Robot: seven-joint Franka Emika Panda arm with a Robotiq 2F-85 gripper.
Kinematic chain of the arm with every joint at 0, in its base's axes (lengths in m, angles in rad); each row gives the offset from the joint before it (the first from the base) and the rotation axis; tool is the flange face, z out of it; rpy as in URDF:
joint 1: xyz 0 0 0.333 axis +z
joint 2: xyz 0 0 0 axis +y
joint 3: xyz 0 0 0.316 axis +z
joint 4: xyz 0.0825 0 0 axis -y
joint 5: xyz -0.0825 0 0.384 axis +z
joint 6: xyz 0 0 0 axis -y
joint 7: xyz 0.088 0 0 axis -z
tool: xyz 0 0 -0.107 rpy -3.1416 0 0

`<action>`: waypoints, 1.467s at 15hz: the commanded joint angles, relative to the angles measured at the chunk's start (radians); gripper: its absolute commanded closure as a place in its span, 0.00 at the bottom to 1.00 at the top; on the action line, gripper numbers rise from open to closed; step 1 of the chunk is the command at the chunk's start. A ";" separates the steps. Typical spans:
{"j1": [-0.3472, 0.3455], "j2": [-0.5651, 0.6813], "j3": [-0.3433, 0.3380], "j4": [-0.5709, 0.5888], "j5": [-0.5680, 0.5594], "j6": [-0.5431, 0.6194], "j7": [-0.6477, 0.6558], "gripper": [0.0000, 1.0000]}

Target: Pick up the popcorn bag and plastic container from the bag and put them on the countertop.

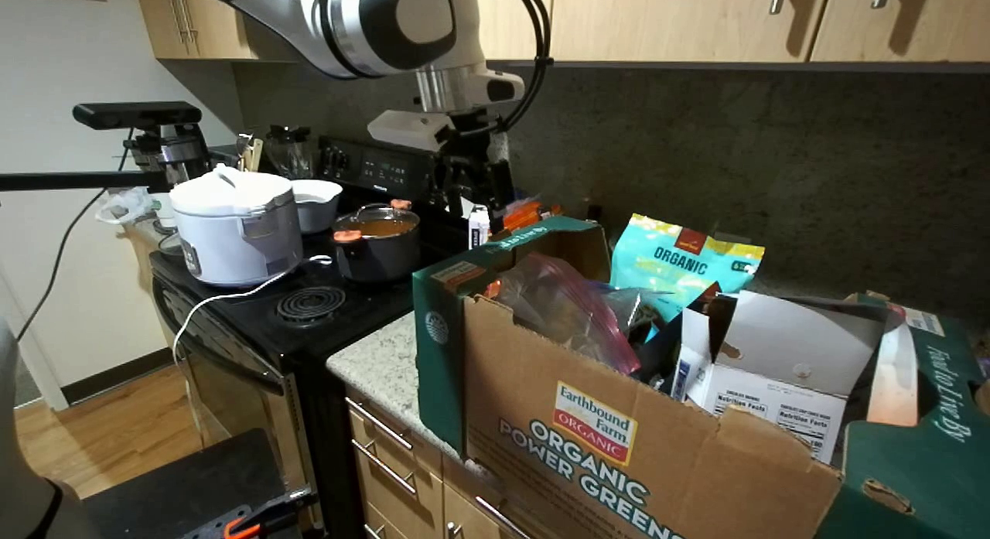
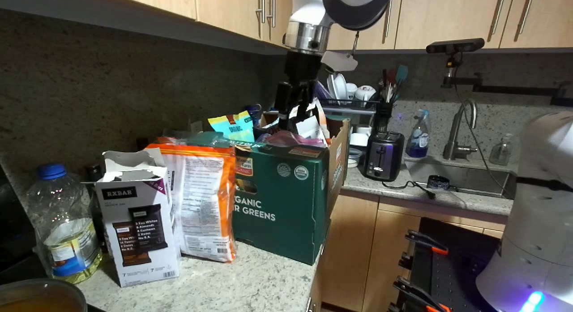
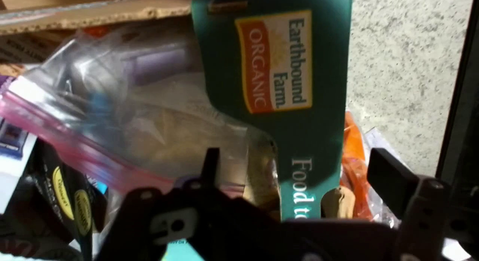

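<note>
The black two-finger robot gripper has its fingers wide apart and holds nothing. To pick well, it should slide inward, I think, then go down slowly and pinch softly. It hangs above the green end of the big brown-and-green cardboard box. Lower, just inside, lies the crinkly clear plastic bag with a pink seal, maybe the popcorn bag. I can't spot the plastic container.

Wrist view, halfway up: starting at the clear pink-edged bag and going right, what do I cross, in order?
Pink-edged bag, the box's green flap, orange packaging, speckled countertop, then what looks like the black stove.
</note>
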 commanded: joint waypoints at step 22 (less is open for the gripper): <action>-0.051 0.572 -0.188 0.500 -0.203 0.158 0.093 0.00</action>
